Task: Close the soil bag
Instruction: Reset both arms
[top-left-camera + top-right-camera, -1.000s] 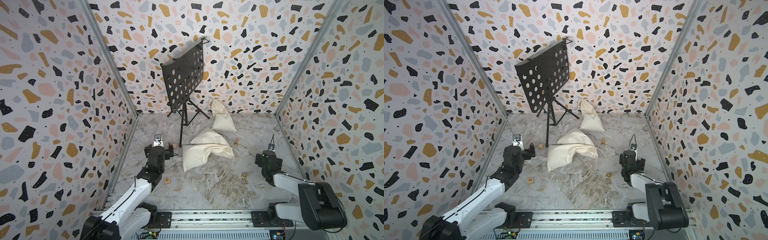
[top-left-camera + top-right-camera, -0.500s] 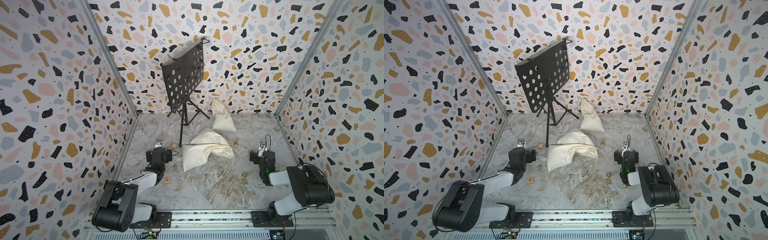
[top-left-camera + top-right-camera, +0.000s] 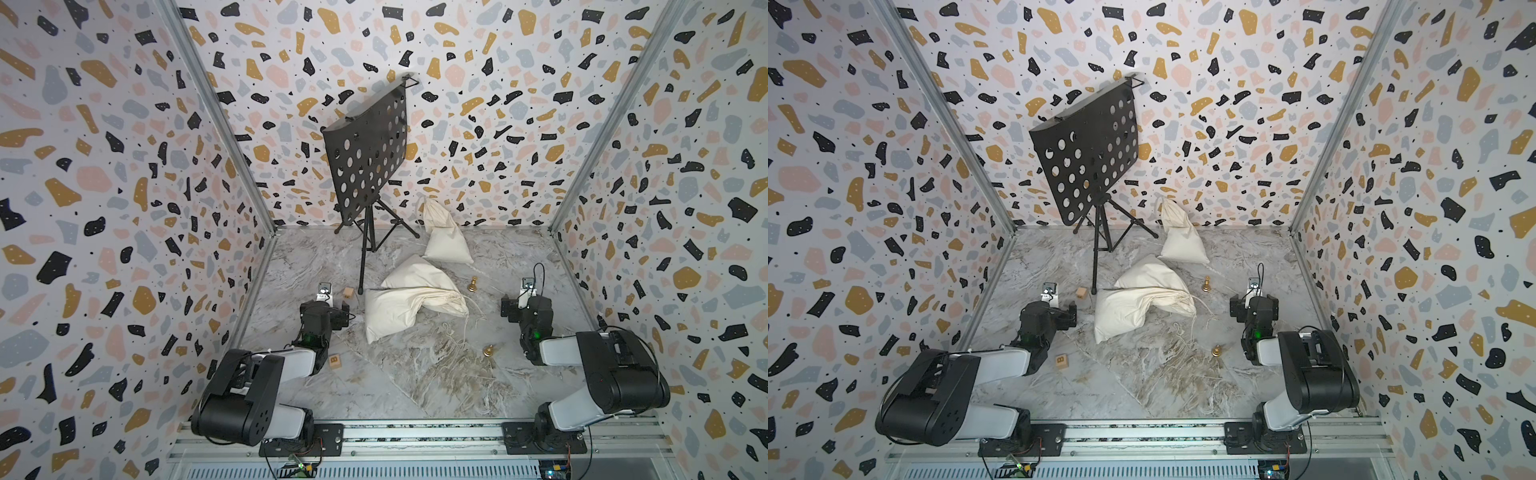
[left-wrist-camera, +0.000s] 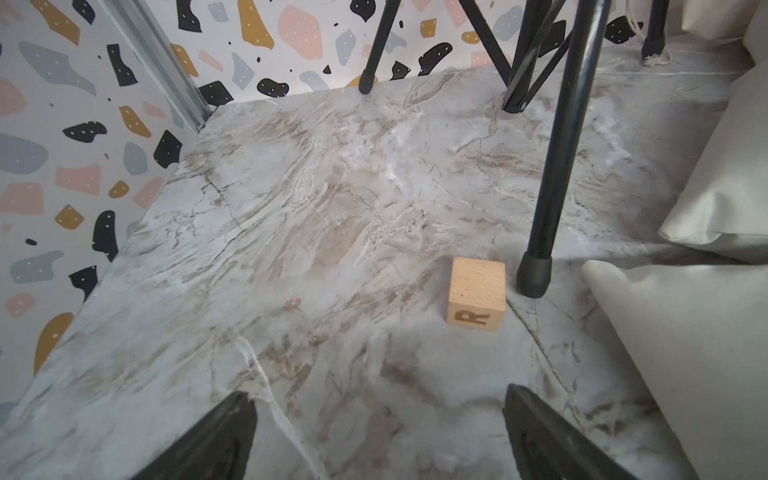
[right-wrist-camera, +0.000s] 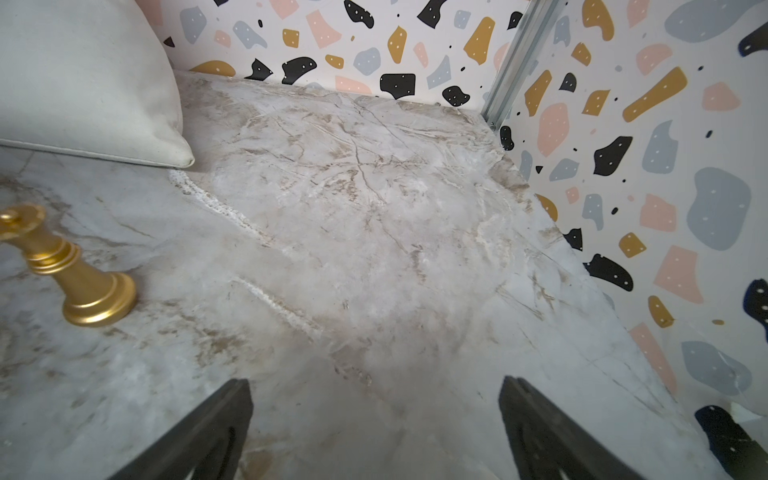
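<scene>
Cream cloth first: find the soil bag (image 3: 399,309) lying on its side at the middle of the desk (image 3: 415,386), with a second bag (image 3: 415,276) against its far side and a third bag (image 3: 446,245) at the far wall. Note the gathered mouth at the right end and the cord (image 3: 456,332) trailing from it toward the near side. Cannot tell from these views whether drawn fully tight.

Check the left hand (image 3: 325,311): low over the desk, just left of the bag, fingers (image 4: 216,440) wide apart, gripping nothing. Check the right hand (image 3: 524,308): right of the mouth and clear of it, fingers wide apart, empty.

Guard against these faults:
- Closing on cloth instead of cord: would drag the whole bag and leave the mouth slack.
- Pulling with one hand only: would likely slide the bag, or sweep the cord into the gold chess piece (image 3: 489,351) beside it.
- Swinging the left hand farther: risks striking the wooden block (image 3: 348,292) or tipping the music stand (image 3: 365,153).
</scene>
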You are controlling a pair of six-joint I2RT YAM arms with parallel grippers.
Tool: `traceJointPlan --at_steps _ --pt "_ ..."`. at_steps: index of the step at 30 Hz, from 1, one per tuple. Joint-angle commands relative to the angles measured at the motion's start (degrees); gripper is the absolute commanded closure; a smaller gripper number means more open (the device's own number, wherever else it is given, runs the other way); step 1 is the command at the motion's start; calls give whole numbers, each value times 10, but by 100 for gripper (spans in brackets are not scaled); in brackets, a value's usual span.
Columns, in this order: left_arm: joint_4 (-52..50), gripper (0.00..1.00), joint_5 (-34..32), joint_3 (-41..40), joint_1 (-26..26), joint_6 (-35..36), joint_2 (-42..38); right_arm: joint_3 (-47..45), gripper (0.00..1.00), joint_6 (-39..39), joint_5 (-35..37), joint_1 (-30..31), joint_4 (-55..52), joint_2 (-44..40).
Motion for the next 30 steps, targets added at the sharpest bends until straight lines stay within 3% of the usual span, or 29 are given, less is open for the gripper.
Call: traceJointPlan --at_steps 1,23,25,27,30 --pt "38 3 5 2 5 3 -2 1 0 5 -2 -1 -5 -10" --pt "36 2 6 -1 5 2 -12 -1 0 6 -13 -6 -4 -11" --pt "36 2 6 -1 5 2 -12 -47 0 1 -26 -6 75 -18" --pt "36 2 6 -1 5 2 -12 -144 0 6 -8 -6 258 -3" --pt "36 2 6 -1 5 2 -12 -120 0 10 -3 -6 243 6"
